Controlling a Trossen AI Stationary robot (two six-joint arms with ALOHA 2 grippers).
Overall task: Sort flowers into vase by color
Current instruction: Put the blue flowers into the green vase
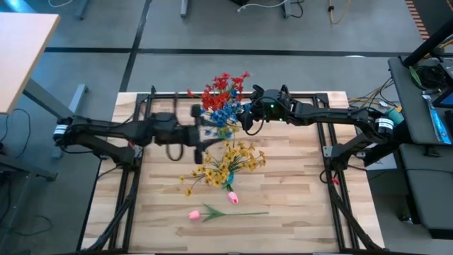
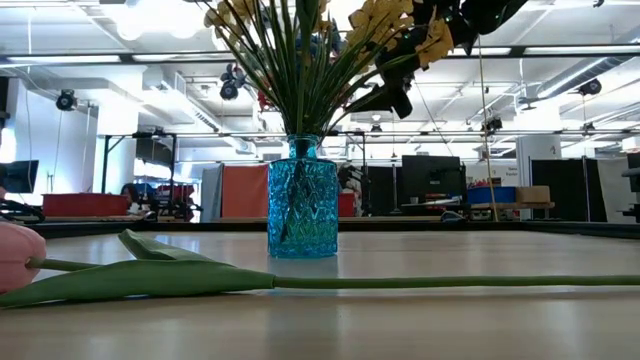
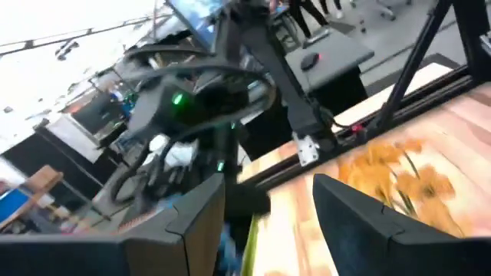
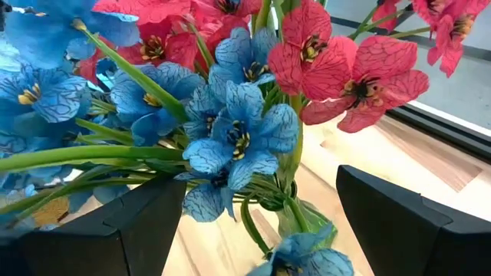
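Red flowers point(image 1: 224, 86) and blue flowers point(image 1: 225, 113) stand together as a bunch at the far middle of the table; what holds their stems is hidden under the blossoms. Yellow flowers point(image 1: 228, 163) stand in a blue glass vase point(image 2: 302, 197). One pink tulip point(image 1: 192, 213) lies flat near the near edge, stem point(image 2: 450, 283) toward the right. A second pink bud point(image 1: 231, 197) sits by the yellow spray. My right gripper point(image 4: 265, 222) is open, its fingers either side of the blue and red blossoms point(image 4: 234, 134). My left gripper point(image 3: 265, 222) is open at the bunch's left, a green stem point(image 3: 249, 241) in its gap.
A black frame point(image 1: 311, 95) runs along the table's edges. The near half of the wooden table top point(image 1: 297, 219) holds the lying tulip, the second pink bud and the vase of yellow flowers. In the left wrist view the right arm's wrist point(image 3: 192, 107), with a green light, shows close ahead.
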